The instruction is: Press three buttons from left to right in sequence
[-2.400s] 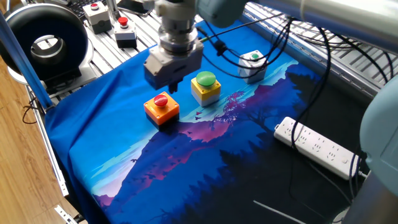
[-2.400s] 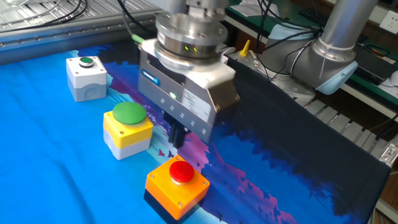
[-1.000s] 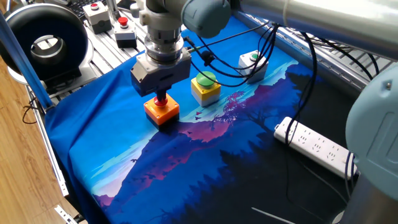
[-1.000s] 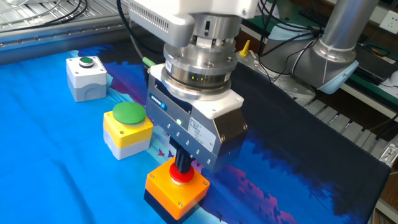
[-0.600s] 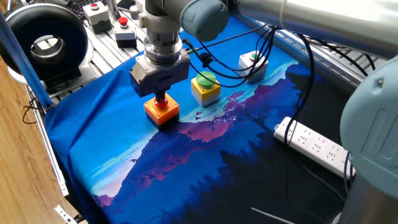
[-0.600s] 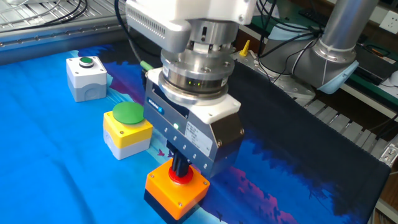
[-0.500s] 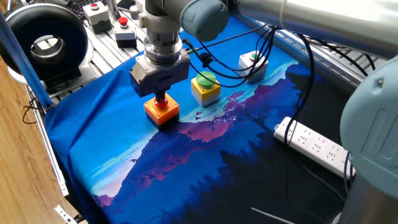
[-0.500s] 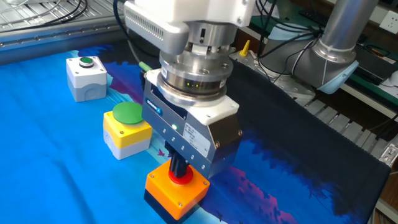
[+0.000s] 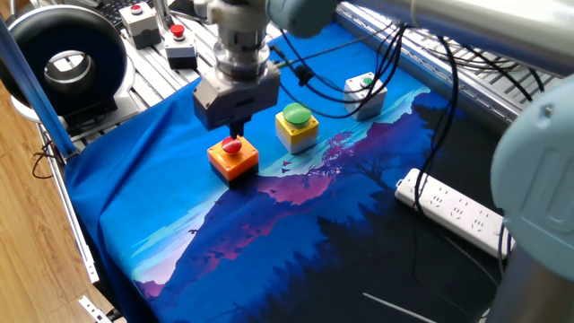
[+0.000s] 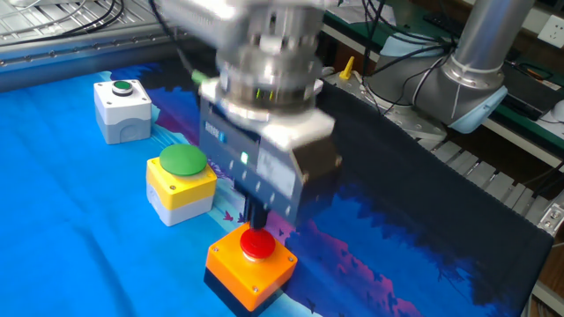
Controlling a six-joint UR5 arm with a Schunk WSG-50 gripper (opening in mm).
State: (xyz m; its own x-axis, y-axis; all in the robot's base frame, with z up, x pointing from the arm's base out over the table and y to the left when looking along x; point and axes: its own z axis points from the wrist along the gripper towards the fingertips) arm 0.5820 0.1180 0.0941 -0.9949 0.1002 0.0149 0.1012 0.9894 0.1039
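Observation:
Three button boxes stand in a row on the blue cloth. The orange box (image 9: 235, 161) with a red cap (image 9: 232, 144) is at the left; it also shows in the other fixed view (image 10: 249, 266). The yellow box with a large green cap (image 9: 296, 117) (image 10: 182, 160) is in the middle. The grey-white box with a small green cap (image 9: 363, 89) (image 10: 122, 108) is at the right. My gripper (image 9: 237, 133) (image 10: 256, 220) hangs just above the red cap, apart from it. Its dark fingers form one narrow stem with no gap, blurred by motion.
A grey box (image 9: 139, 21) and a black box (image 9: 181, 50) with red caps sit on the metal rack at the back left, beside a black round device (image 9: 63, 61). A white power strip (image 9: 457, 213) lies at the right. Black cables run behind the buttons.
My gripper came down onto the red cap and pressed it, and has now risen a little off it. The red cap shows free again.

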